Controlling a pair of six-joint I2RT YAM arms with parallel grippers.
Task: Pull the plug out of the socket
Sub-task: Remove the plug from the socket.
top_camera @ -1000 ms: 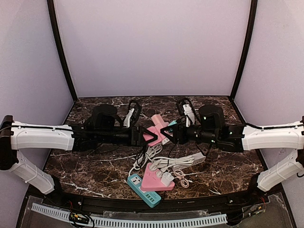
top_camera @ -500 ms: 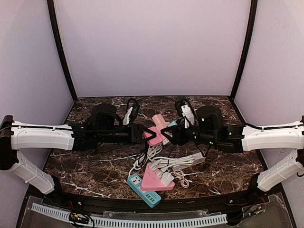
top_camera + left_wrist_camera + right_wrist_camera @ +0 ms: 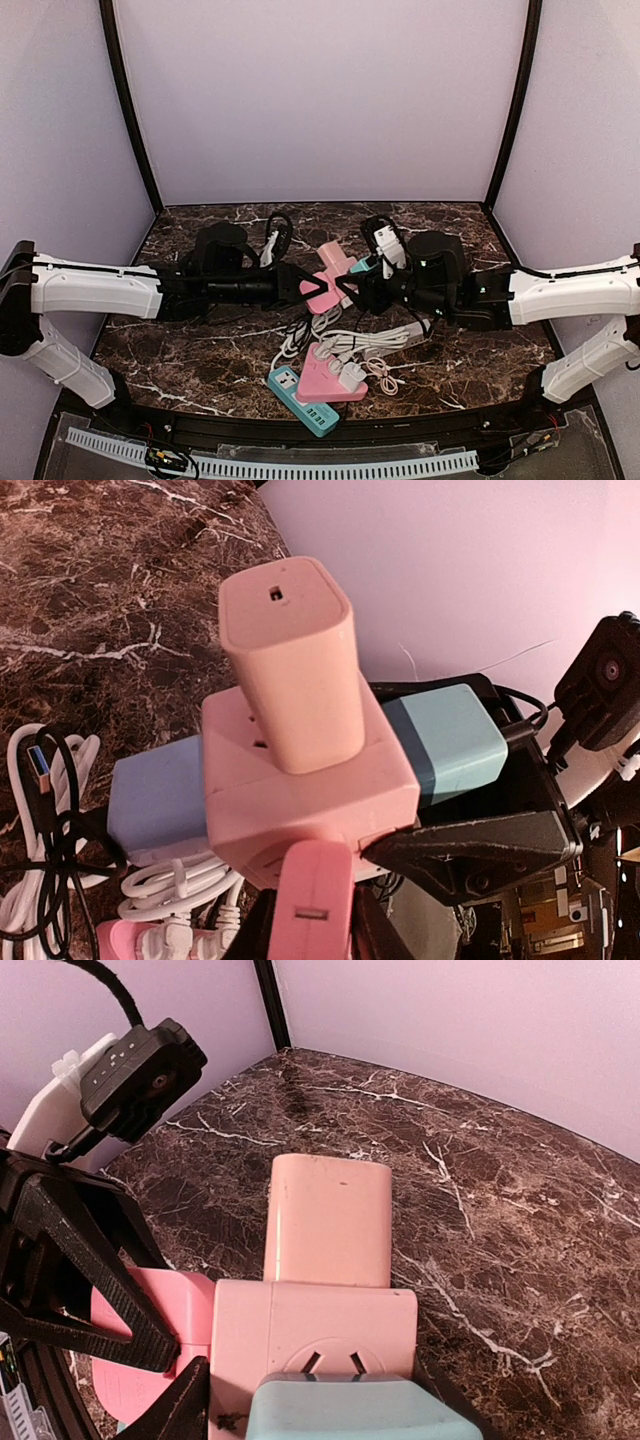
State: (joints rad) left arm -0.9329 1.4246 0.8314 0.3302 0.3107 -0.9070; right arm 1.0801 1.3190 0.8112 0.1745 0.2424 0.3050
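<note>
Socket (image 3: 300, 780) is hanging above the desk (image 3: 200, 350), left tool (image 3: 303, 284) clamping its pink plug (image 3: 312, 905), right tool (image 3: 352, 290) clamping its body.

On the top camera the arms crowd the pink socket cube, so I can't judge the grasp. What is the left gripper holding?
Observer: Its wrist camera shows the left gripper shut on a pink plug seated in the socket cube.
Operator: And the right gripper?
Observer: The right gripper is shut on the cube itself, with a teal plug between its fingers.
Operator: Any plug I'm missing?
Observer: A blue plug sticks out opposite the teal one.
</note>
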